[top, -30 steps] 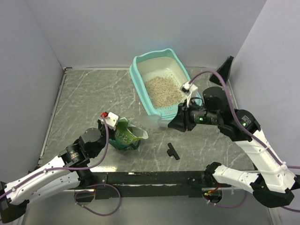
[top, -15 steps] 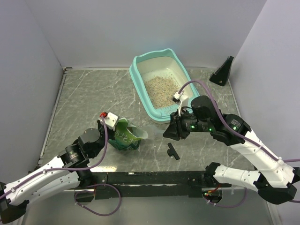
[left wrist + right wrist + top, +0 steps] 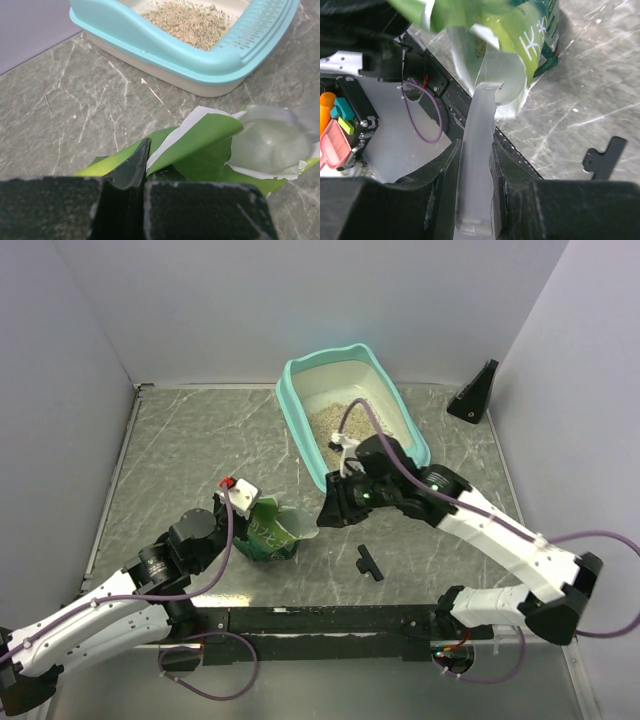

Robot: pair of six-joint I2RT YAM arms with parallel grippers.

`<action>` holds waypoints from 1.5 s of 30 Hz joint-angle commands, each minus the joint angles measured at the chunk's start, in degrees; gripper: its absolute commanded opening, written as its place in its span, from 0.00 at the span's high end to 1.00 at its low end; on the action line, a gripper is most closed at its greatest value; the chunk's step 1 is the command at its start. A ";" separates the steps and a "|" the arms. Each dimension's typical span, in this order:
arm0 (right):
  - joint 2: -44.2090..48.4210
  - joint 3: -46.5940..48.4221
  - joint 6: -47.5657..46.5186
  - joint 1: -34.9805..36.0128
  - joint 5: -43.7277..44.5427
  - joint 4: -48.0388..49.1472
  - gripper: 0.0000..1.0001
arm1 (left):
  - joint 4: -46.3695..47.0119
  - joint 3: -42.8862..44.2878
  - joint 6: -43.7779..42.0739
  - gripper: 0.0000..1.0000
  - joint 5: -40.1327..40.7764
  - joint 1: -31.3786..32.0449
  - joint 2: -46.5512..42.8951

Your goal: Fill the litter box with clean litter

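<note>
Right fingers point(image 3: 445, 200) clench the scoop point(image 3: 480, 150), bowl at the green bag point(image 3: 268, 535) mouth that left fingers point(image 3: 131, 167) pinch; litter box point(image 3: 150, 49) lies beyond.

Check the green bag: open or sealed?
Open: the top of the green bag is folded back showing white lining, the clear scoop at its mouth.
</note>
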State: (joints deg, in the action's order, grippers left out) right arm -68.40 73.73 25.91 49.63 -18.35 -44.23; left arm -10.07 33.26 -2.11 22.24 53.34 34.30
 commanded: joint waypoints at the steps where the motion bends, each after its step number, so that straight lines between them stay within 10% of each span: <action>1: -4.80 5.01 2.83 0.12 -2.91 2.22 1.00 | -0.22 1.73 1.41 0.99 -3.61 0.01 0.24; 20: -25.20 5.74 8.80 -1.81 -5.99 1.15 1.00 | 0.31 1.99 1.76 0.99 -8.18 -0.08 -0.38; 35: -22.49 -22.38 22.33 -4.80 -19.27 47.25 1.00 | 0.31 1.29 1.49 0.99 -5.46 -0.08 -0.03; 45: -8.00 -34.35 26.38 -5.15 -18.83 57.67 1.00 | 0.22 1.02 1.14 0.99 -3.43 0.01 1.47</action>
State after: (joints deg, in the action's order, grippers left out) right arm -82.46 42.81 51.09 44.95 -37.41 12.67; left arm -12.84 33.43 -2.09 17.47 53.21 35.48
